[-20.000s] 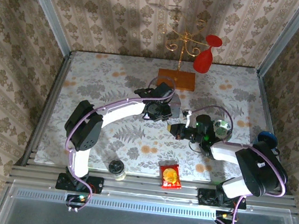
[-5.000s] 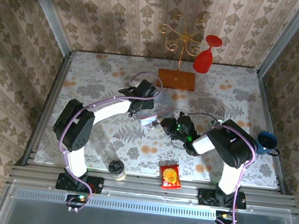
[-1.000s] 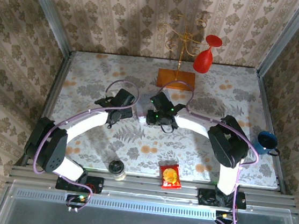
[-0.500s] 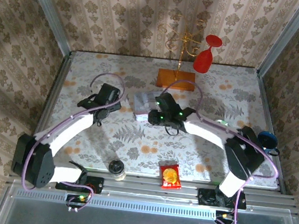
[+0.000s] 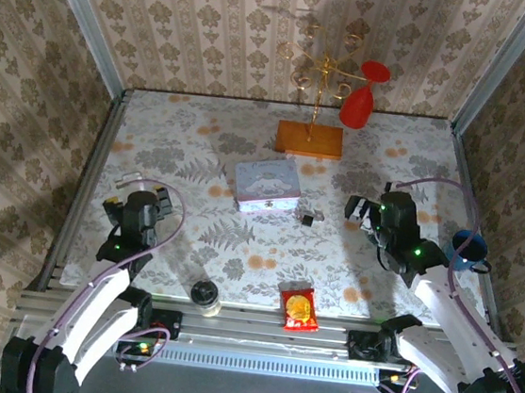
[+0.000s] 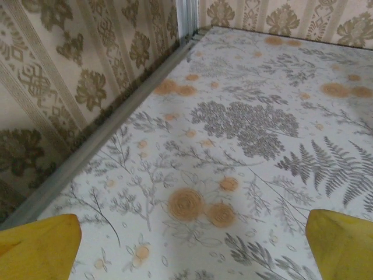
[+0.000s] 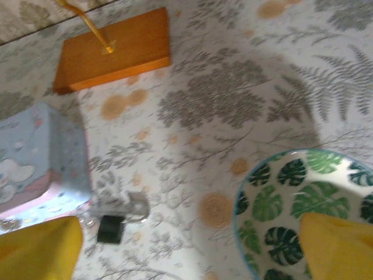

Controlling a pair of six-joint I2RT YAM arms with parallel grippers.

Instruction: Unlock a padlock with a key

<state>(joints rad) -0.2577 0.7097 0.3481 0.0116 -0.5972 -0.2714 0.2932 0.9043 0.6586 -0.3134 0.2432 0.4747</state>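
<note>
Beige wallpapered walls with a brown damask pattern close in three sides. The table carries a pale cloth printed with grey ferns and orange flowers. Aluminium corner posts and a slotted aluminium rail frame it.

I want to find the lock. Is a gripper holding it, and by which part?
Nothing is held. The left gripper and right gripper are both open and empty; the padlock lies loose beside the tin.

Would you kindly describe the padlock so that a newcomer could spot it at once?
Find the pale blue tin in the middle of the table. Just off its near right corner lies the padlock. It is tiny and see-through, with a small black block at one end, and far smaller than the tin.
</note>
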